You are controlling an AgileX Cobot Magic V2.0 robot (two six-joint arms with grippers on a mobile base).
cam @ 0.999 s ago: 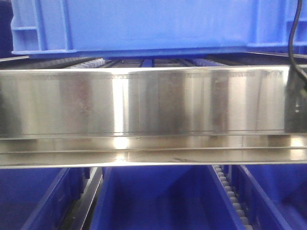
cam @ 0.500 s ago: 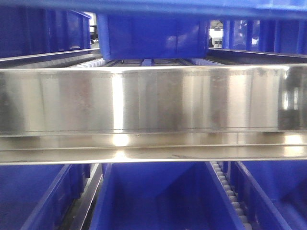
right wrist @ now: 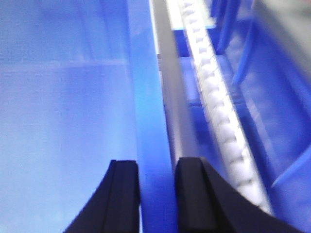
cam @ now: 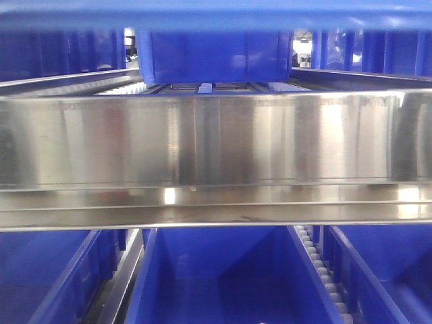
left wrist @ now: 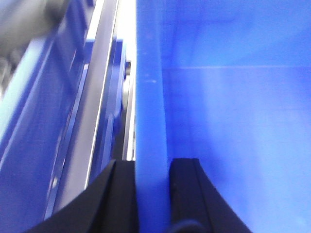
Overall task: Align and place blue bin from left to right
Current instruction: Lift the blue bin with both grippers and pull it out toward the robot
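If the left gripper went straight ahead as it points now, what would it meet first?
The blue bin: its wall sits between the fingers of the left gripper and runs straight ahead. Depth beyond is unclear.

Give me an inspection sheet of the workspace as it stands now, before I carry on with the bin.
Surface: brushed steel shelf rail spans the front view; white roller track runs beside the held bin.
Job's things: large medium-blue plastic bin, gripped at two opposite walls; the visible interior looks empty.
Clutter: nothing seen.
Grippers: left gripper and right gripper each have black fingers closed on either side of a bin wall.
Cables: nothing seen.
Surroundings: deeper-blue plastic bin behind the rail on the upper level; open deeper-blue bins on the level below.
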